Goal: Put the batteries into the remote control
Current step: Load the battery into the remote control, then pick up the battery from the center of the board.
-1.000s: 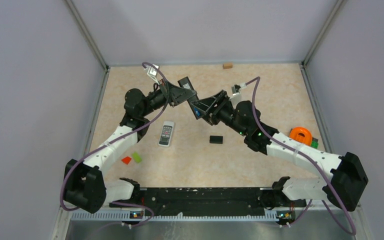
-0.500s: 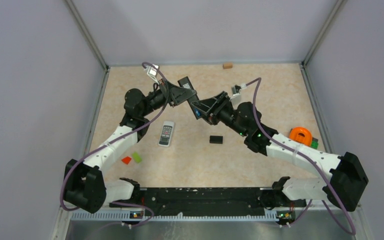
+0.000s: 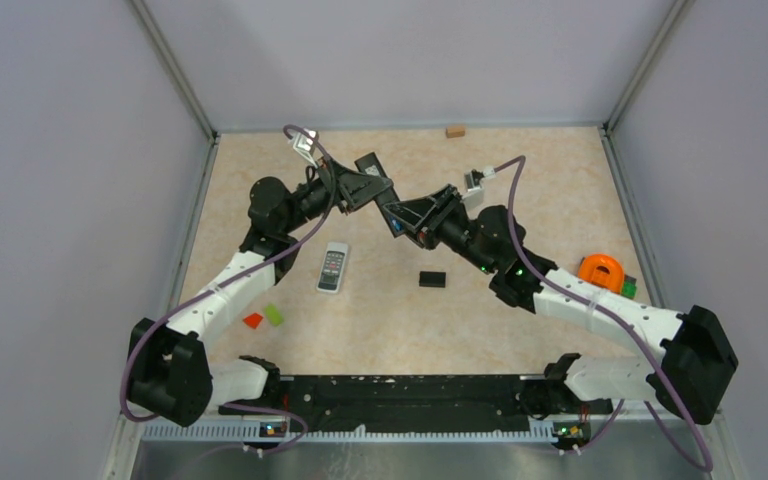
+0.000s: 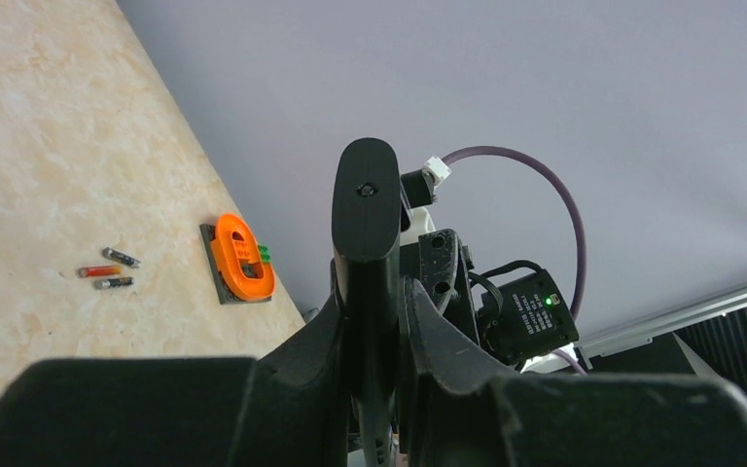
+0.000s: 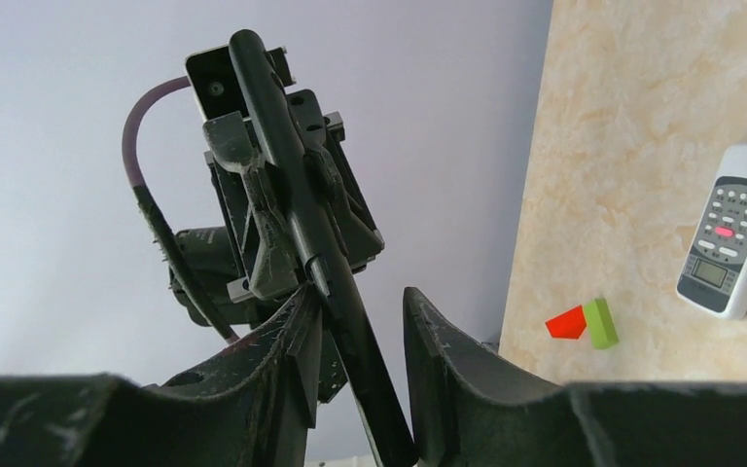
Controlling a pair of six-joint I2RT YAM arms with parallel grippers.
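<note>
My left gripper [image 3: 360, 188] is shut on a black remote control [image 3: 371, 170] and holds it raised over the far middle of the table; in the left wrist view the remote [image 4: 367, 224] stands edge-on between the fingers. My right gripper [image 3: 401, 214] meets it from the right. Its jaws stand apart around the remote's lower edge [image 5: 350, 331], which lies against one finger. A small blue spot [image 3: 397, 228] shows at the right gripper's tip; I cannot tell what it is. Three slim batteries [image 4: 107, 270] lie on the table by an orange ring.
A white remote [image 3: 333, 267] lies face up left of centre. A small black cover [image 3: 432, 279] lies mid-table. Red and green blocks [image 3: 263, 317] lie near left. The orange ring on a grey plate [image 3: 601, 270] sits right. A wooden block [image 3: 454, 131] lies far back.
The right gripper has stayed in place by the held black remote. The left arm has hardly moved.
</note>
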